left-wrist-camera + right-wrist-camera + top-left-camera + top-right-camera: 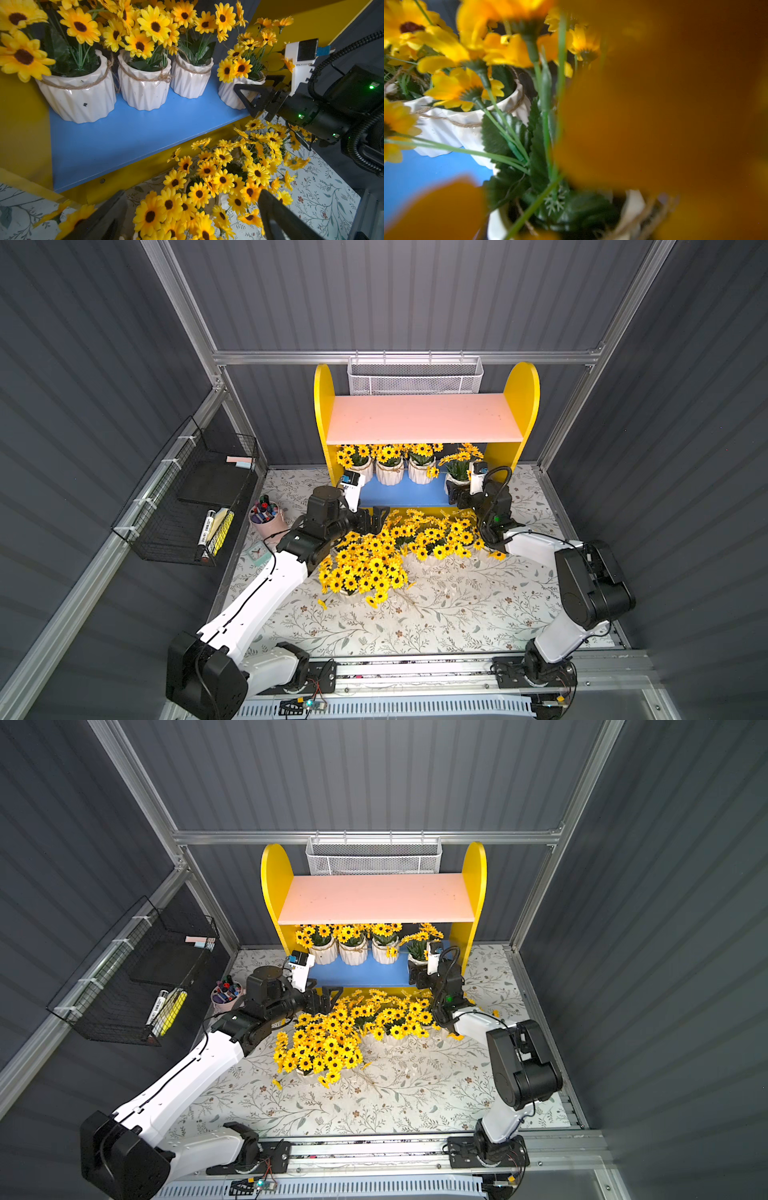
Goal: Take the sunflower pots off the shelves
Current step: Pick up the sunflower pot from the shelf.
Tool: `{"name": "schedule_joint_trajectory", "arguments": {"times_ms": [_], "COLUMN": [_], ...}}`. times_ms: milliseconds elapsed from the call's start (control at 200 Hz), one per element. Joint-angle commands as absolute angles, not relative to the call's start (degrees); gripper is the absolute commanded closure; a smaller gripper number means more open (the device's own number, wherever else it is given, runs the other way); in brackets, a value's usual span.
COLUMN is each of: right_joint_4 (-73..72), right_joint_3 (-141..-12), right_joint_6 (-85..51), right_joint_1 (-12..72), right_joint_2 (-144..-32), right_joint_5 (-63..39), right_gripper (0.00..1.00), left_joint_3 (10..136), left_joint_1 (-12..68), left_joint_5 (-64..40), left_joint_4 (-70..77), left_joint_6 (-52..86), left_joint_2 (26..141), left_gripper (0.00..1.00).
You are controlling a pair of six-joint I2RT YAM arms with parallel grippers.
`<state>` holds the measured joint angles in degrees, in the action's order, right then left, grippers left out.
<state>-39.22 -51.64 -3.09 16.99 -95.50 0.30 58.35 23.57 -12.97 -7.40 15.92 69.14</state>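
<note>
Sunflower petals [664, 104] blur into orange right against the right wrist lens, with green stems and a white ribbed pot [452, 126] on the blue board [409, 172] behind them. Seen from the left wrist, the right gripper [252, 83] reaches onto the lower tier of the shelves [324, 406]. Its jaws stand wide apart on either side of the end pot [229, 95], one finger in front of it and one behind; whether they press it I cannot tell. That pot stands at the front edge of the blue board, near the right side panel, and its flowers lean toward three other pots [390, 475]. Those three stand upright in a row farther back on the same board, under the pink board [424, 418]. The left gripper [376, 516] hangs just in front of the shelves, its jaws spread wide over flower heads. More sunflower pots [374, 568] crowd together on the table [436, 626] before the shelves, mostly hidden under their own blooms. A pink cup [268, 518] of markers stands off to the left.
</note>
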Motion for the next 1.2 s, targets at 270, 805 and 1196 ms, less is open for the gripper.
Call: {"name": "schedule_joint_trajectory", "arguments": {"times_ms": [270, 805, 1196], "right_joint_4": [-45.65, -44.30, -42.29], "right_joint_3": [-48.48, -45.56, -38.04], "right_joint_6": [-1.27, -1.30, -0.09], "right_joint_1": [18.28, 20.01, 26.43], "right_joint_2": [-90.56, -83.55, -72.89], "right_joint_5": [-0.26, -0.70, 3.05], "right_gripper": [1.00, 1.00, 1.00], "left_joint_3": [57.16, 57.13, 57.09], "left_joint_1": [24.26, 24.61, 25.21], "left_joint_5": [-14.95, -14.96, -15.11], "left_joint_4": [-6.52, -6.34, -6.35], "left_joint_6": [14.33, 13.93, 13.65], "left_joint_2": [68.82, 69.05, 69.01], "left_gripper": [0.01, 0.01, 0.00]}}
